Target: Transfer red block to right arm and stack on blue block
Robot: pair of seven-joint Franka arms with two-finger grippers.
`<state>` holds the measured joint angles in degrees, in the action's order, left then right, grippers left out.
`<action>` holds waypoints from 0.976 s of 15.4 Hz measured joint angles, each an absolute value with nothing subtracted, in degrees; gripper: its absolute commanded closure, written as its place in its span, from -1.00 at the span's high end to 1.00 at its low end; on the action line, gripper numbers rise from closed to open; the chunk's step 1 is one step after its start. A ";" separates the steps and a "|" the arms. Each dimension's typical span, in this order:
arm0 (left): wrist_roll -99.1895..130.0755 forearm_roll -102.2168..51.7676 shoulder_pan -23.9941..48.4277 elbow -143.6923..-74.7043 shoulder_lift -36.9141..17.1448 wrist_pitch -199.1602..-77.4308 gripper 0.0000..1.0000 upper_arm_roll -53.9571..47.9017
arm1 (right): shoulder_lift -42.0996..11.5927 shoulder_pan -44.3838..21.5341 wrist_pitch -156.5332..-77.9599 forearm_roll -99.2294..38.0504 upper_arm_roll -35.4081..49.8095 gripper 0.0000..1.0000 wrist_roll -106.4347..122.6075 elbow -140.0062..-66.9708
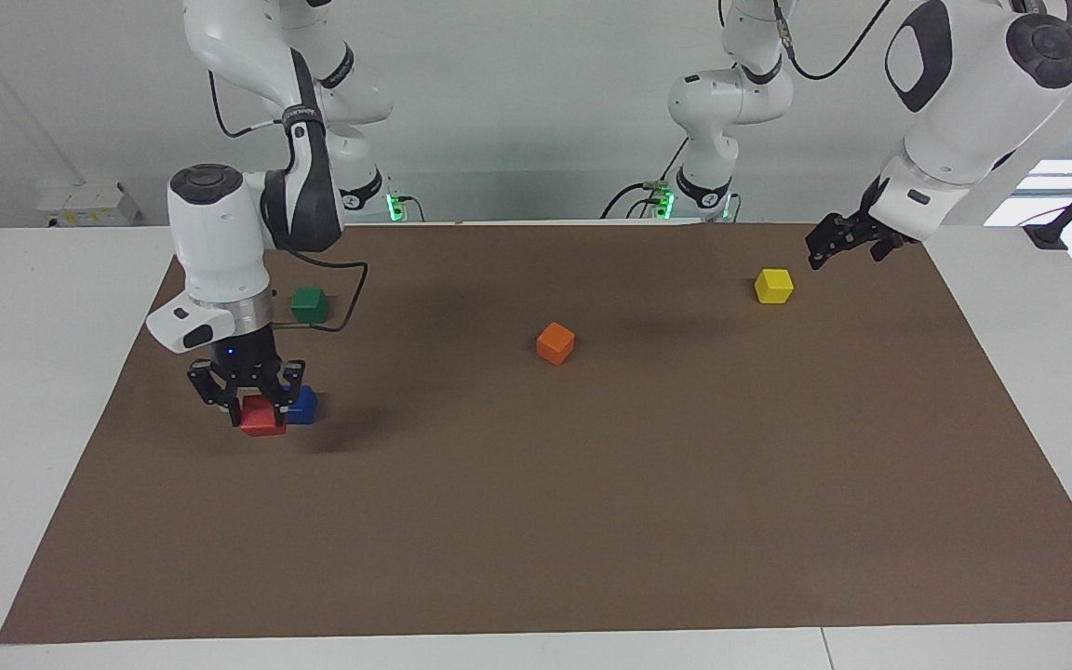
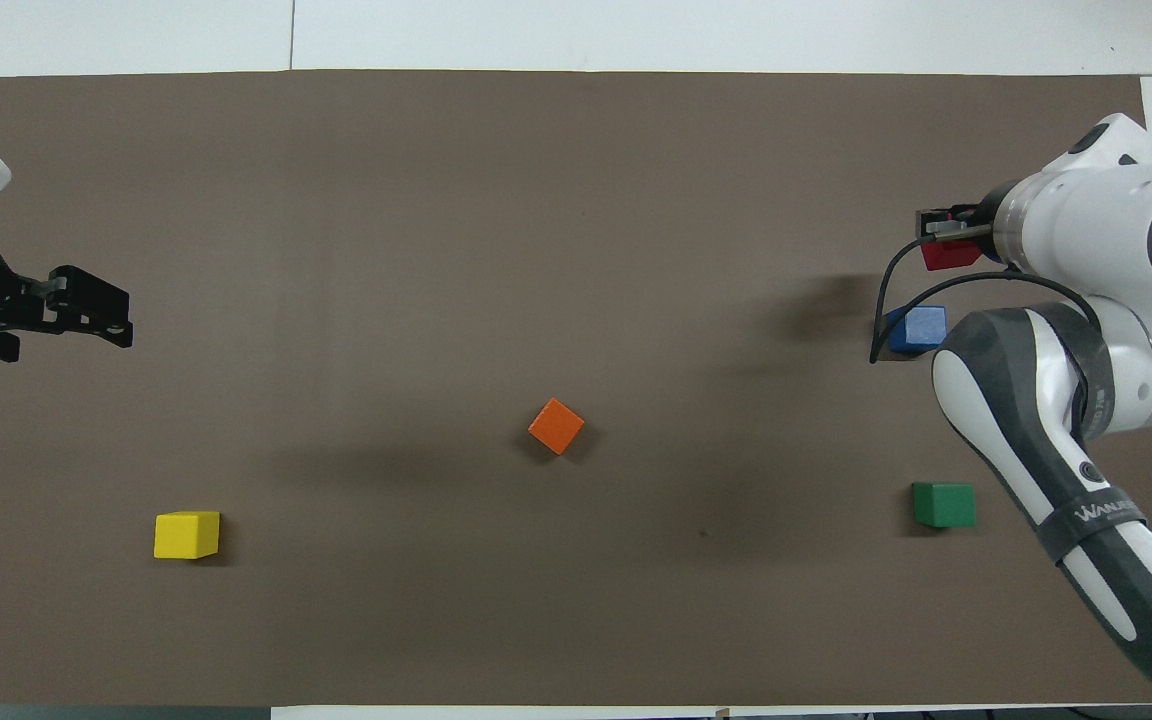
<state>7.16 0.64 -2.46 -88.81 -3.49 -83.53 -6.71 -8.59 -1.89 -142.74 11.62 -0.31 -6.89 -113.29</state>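
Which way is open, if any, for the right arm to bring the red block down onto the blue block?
Probably from above: the right end effector, shut on the red block, hangs close beside the blue block, whose top is bare.

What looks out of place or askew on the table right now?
Only the orange block sits turned cornerwise to the mat's edges; the other blocks on the mat lie roughly square. Nothing looks spilled or damaged.

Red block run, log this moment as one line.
right gripper: shut on small glossy red cube, raised beside small deep blue cube | left gripper: open, waiting | stack: pending
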 measured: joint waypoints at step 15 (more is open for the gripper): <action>7.09 0.72 -0.79 -89.07 -0.59 -81.16 1.00 -5.30 | -2.24 -0.93 -156.38 12.52 -0.58 -1.00 -9.65 -128.62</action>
<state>7.09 0.72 -0.79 -89.07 -0.59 -81.16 -5.30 -2.24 -0.93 -156.38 12.52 -0.58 -9.65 -128.62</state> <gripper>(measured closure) 0.000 0.436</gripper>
